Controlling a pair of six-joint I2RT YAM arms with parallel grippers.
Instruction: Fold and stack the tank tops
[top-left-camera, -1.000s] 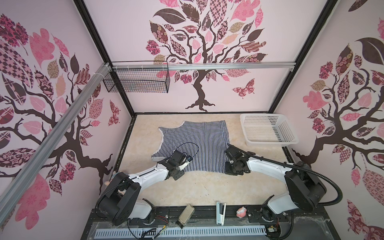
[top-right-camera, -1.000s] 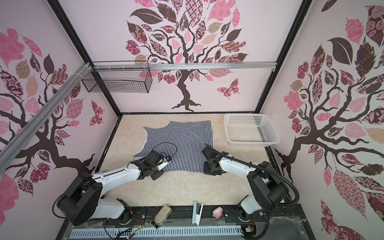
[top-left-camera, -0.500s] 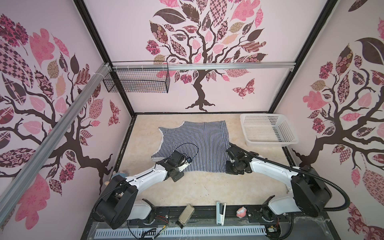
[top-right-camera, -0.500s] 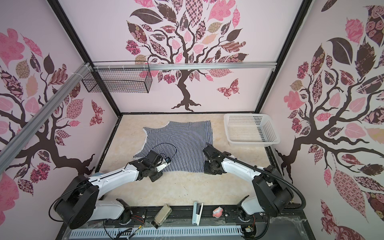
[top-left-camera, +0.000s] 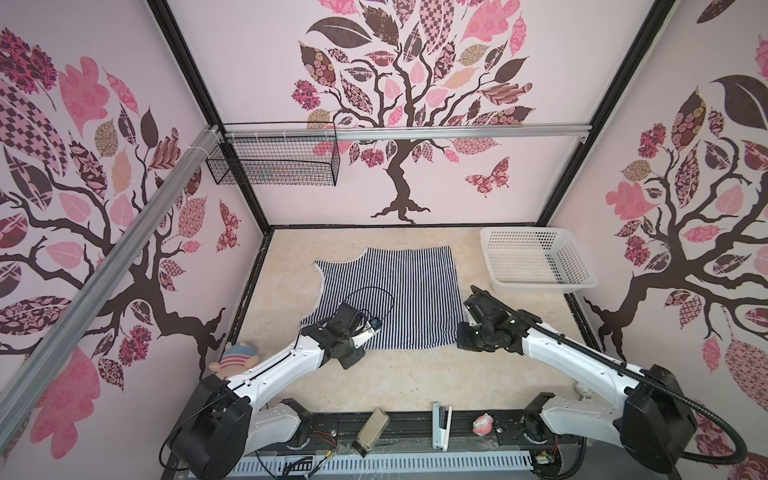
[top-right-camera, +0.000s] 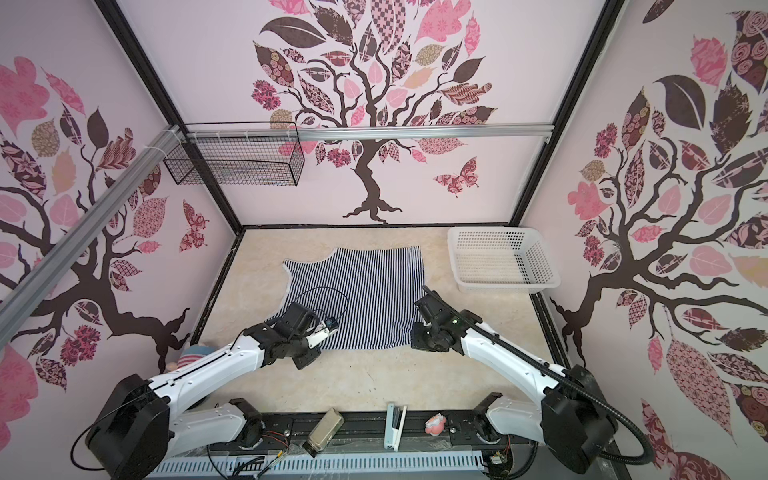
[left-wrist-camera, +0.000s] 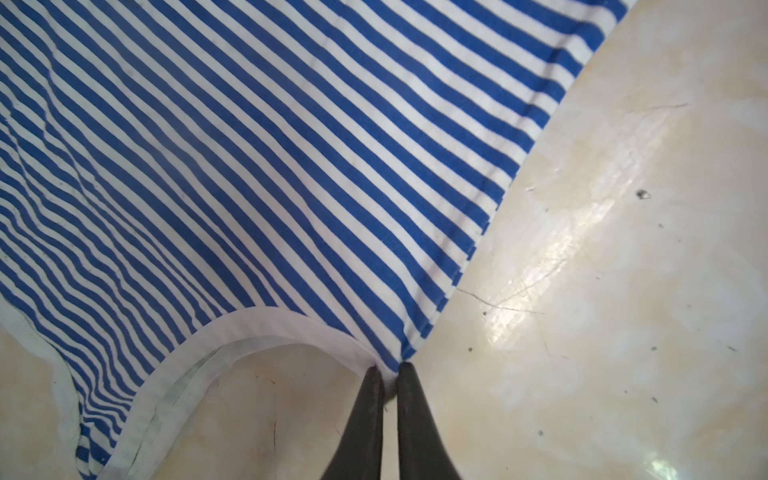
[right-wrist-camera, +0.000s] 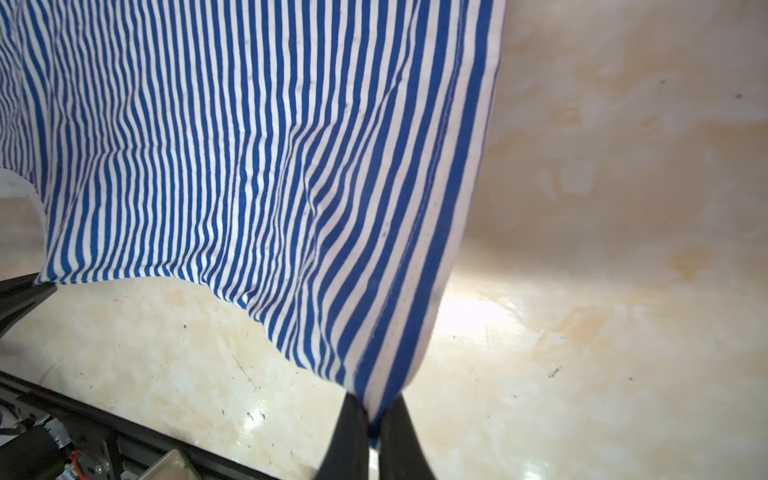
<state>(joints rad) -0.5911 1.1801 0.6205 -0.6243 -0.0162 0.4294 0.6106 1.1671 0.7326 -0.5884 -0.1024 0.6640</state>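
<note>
Where the beige marbled table (top-left-camera: 395, 386) fills the floor of a pink-walled booth, we see one soft sleeveless tank top (top-left-camera: 399, 291) in narrow navy-and-white stripes. In both top views it lies spread out at the middle of the table. Its white-trimmed neck and armholes point to the left side, and its straight hem points to the right.

The left end effector (left-wrist-camera: 388, 372) has its two black fingers pressed together on the tank top's near corner, where the white armhole trim meets the side edge. The right end effector (right-wrist-camera: 374, 413) likewise pinches the near hem corner, and the stripes draw into folds toward its fingers.

A white perforated plastic basket (top-left-camera: 536, 266) stands at the table's far right corner, apart from the tank top. A plush doll with a striped cap (top-left-camera: 239, 357) sits at the table's left edge, beside the left arm.
</note>
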